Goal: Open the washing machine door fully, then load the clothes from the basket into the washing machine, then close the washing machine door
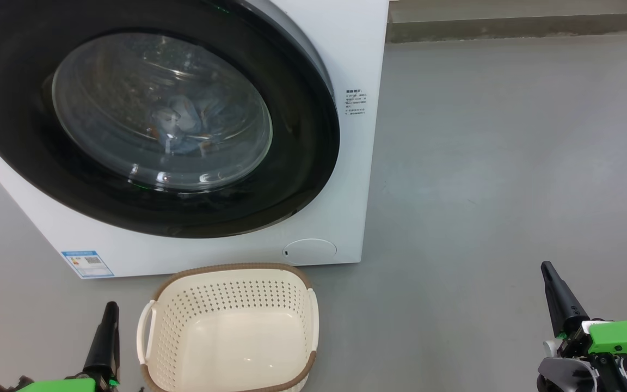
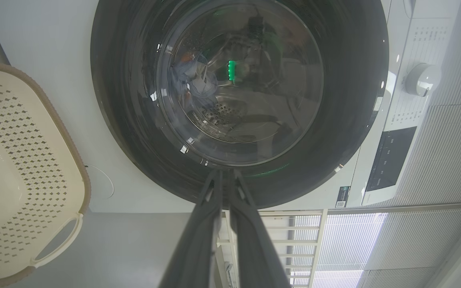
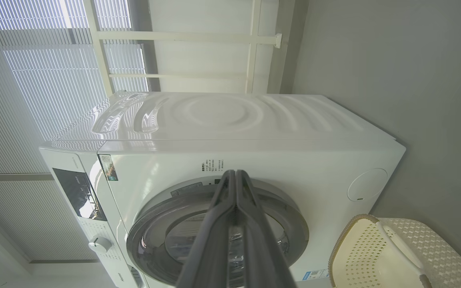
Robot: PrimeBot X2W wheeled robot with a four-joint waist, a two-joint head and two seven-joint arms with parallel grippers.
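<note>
The white washing machine (image 1: 358, 54) stands with its door (image 1: 17, 136) lying flush against its front, as the right wrist view also shows the door (image 3: 296, 226). Through the glass, light blue clothes (image 1: 183, 122) lie inside the drum; the left wrist view shows the clothes (image 2: 192, 78) too. The cream basket (image 1: 232, 270) sits on the floor in front of the machine with nothing in it. My left gripper (image 1: 111, 308) hangs shut just left of the basket. My right gripper (image 1: 546, 267) hangs shut far to the right, over bare floor. Neither holds anything.
Grey floor (image 1: 509, 163) spreads to the right of the machine, up to a wall base (image 1: 509, 27). A round service flap (image 1: 309, 251) sits low on the machine's front. The control panel (image 2: 390, 158) and dial (image 2: 421, 79) are at the machine's top.
</note>
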